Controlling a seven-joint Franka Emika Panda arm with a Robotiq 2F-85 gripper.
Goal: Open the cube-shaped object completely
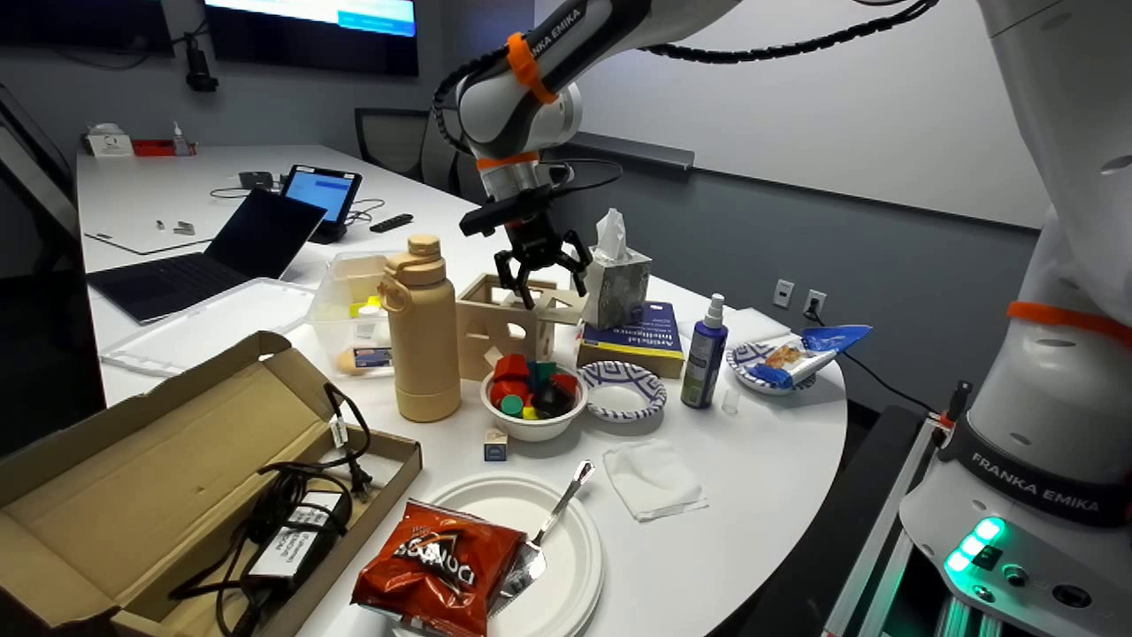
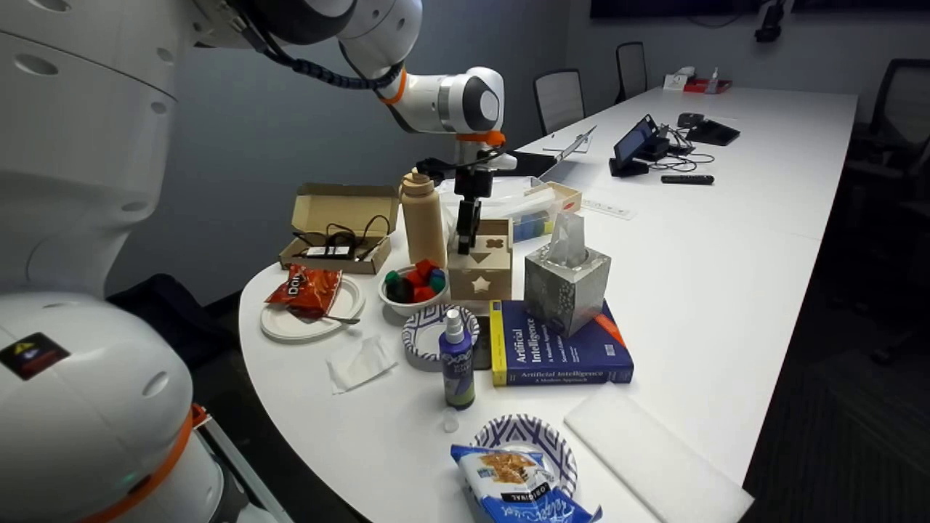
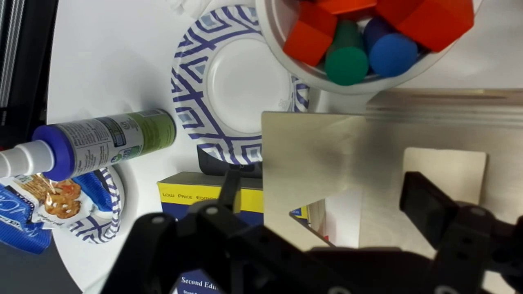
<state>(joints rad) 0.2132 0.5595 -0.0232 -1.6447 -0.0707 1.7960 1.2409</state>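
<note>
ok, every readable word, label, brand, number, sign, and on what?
"FRANKA EMIKA": white robot arm
"…NKA EMIKA": same arm
"Artificial Intelligence": thick rectangular blue book
"A Modern Approach": same book
"LOW PRICE EDITION": same book
"Second Edi…": same book
"DORITOS", upside down: red foil bag
"ORIGINAL": blue plastic bag
Too small or blurred: print on purple spray bottle, black power adapter, black tablet.

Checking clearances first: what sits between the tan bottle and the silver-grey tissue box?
The wooden cube box stands there, with the open gripper at its top; both exterior views show this.
</note>
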